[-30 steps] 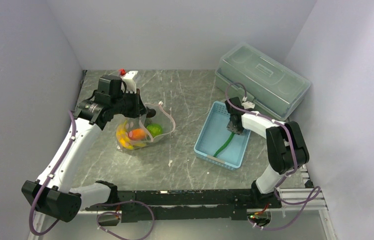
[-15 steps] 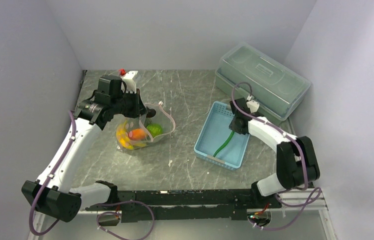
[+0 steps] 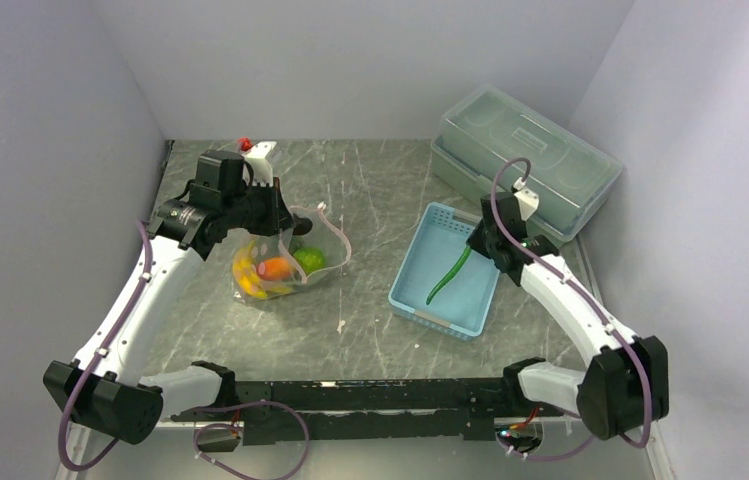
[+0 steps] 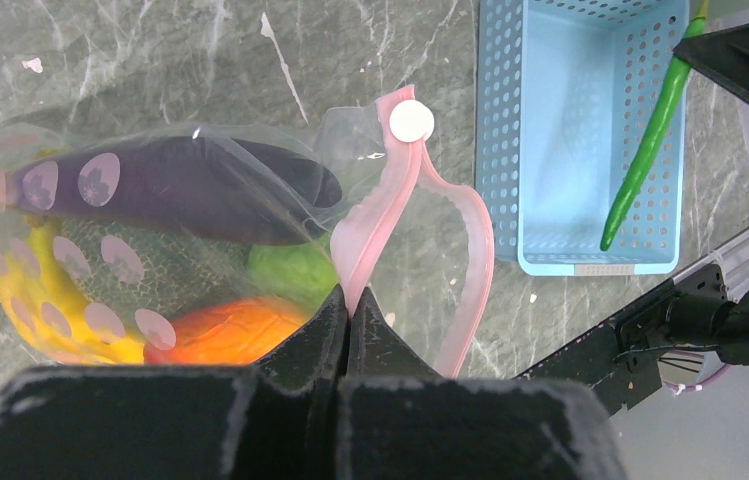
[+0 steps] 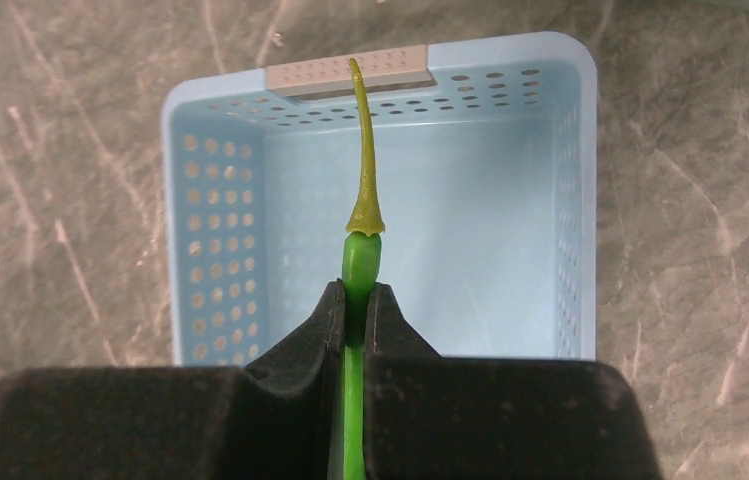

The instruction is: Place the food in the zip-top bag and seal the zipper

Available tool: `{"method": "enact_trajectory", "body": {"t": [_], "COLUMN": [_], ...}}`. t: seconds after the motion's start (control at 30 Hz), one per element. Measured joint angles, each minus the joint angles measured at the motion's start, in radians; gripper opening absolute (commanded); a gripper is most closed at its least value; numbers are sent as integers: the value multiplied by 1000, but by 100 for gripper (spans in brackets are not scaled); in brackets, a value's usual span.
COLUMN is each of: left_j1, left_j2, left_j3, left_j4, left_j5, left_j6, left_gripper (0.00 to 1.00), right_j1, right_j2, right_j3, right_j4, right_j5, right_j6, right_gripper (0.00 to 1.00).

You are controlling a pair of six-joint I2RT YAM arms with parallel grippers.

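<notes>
Top external view: your left gripper [image 3: 286,224] is clamped on the zipper [image 3: 342,245], the pink strip along the mouth of the zip-top bag [image 3: 275,268]. The bag rests on the grey marbled table [image 3: 370,330] at left-centre, its mouth looped open toward the right. Your right gripper [image 3: 477,244] pinches the upper end of the green chilli [image 3: 447,280], which slants down over the light blue basket [image 3: 430,318]; whether its lower tip touches the basket floor cannot be told. A grey-green lidded box [image 3: 525,150] stands just behind the basket, at the far right. Left wrist view: the 2 fingers [image 4: 310,338] meet on the pink strip, and a small white round disc [image 4: 411,121] sits farther along it. Through the clear plastic you see 5 pieces of food: a purple eggplant [image 4: 180,185], yellow bananas [image 4: 35,300], an orange-red piece [image 4: 220,335], a lime-green fruit [image 4: 285,272] and a dark netted melon [image 4: 175,262]. Right wrist view: the 2 fingers [image 5: 315,330] are closed on the chilli's green body just below its olive-yellow cap, above the basket's open interior.
</notes>
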Motion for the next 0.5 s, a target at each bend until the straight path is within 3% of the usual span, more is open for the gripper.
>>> {"method": "enact_trajectory", "body": {"t": [0.5], "left_j1": [0], "left_j2": [0], "left_j3": [0], "left_j4": [2], "left_j5": [0], "left_j6": [0], "left_gripper": [0], "right_j1": [140], "right_j2": [-166], "right_j3": [55], "right_j4": [50], "right_j5": [-4], "right_j6": [-1], "right_gripper": [0]}}
